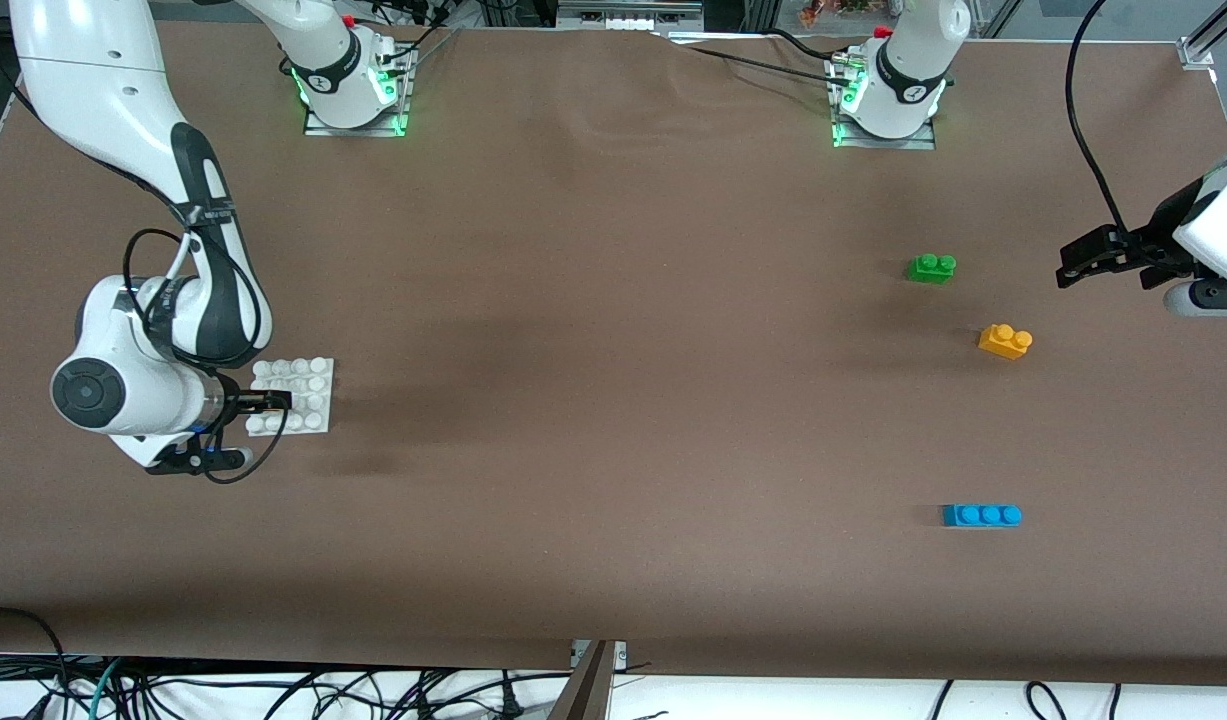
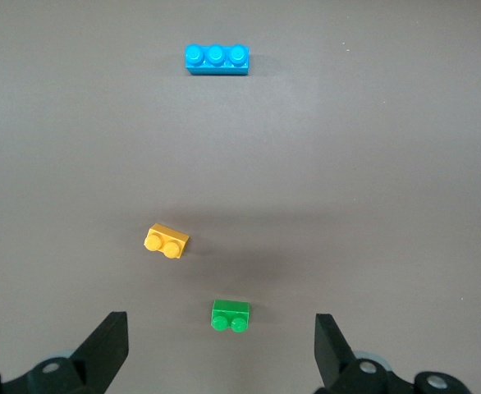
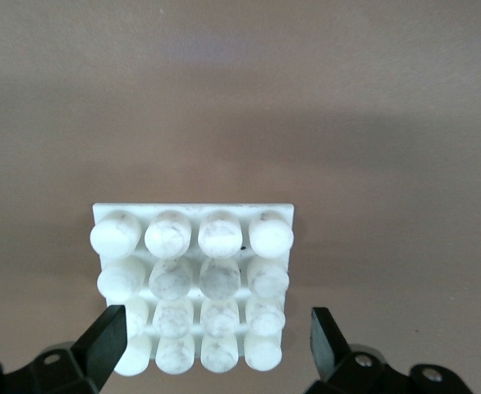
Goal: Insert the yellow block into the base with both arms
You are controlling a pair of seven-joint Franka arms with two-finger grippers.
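Observation:
The yellow block [image 1: 1005,341] lies on the table toward the left arm's end, between a green brick [image 1: 931,268] and a blue brick [image 1: 981,515]. My left gripper [image 1: 1076,266] hangs open and empty above that end of the table. In the left wrist view the yellow block [image 2: 167,240] lies ahead of the open left gripper [image 2: 221,336]. The white studded base [image 1: 308,385] lies toward the right arm's end. My right gripper [image 1: 273,402] is low over the base's edge. In the right wrist view its open fingers [image 3: 109,338] straddle the base [image 3: 191,210] without clamping it.
The green brick [image 2: 230,315] lies just in front of the left gripper's fingers and the blue brick [image 2: 216,58] farther out. Both arm bases stand along the table's edge farthest from the front camera. Brown table surface spreads between the base and the bricks.

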